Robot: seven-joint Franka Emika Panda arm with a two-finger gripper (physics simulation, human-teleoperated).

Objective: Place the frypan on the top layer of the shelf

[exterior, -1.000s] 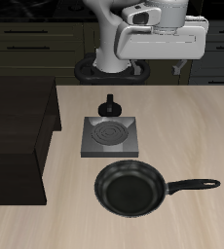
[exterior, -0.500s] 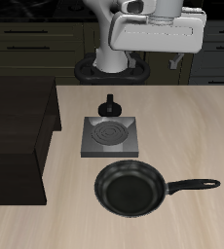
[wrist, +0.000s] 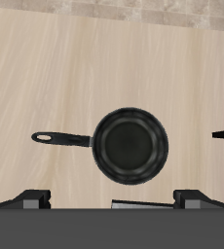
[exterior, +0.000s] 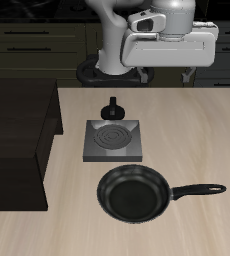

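The frypan (exterior: 135,193) sits flat on the table (exterior: 187,130), well back from the front edge, with its long handle (exterior: 198,190) lying parallel to that edge and pointing away from the shelf (exterior: 19,140). Its bowl is bare inside. Light wood shows all round the rim, and nothing touches it. In the wrist view the frypan (wrist: 130,145) lies almost straight under the camera, with plain table on every side of the pan and its handle.

Just behind the pan, farther back on the table, is the grey burner plate (exterior: 114,140), near the pan's rim but apart from it. Behind that stands a small black knob (exterior: 112,106).

The shelf fills one end of the table, well apart from the pan. Its flat top is broad and bare, and its front corner stops well short of the table's front edge. A strip of open wood separates it from the burner plate.

The claw (exterior: 187,72) hangs high at the back of the table, near the robot's base, well above everything. It holds nothing, and its fingers (wrist: 31,196) stand wide apart.
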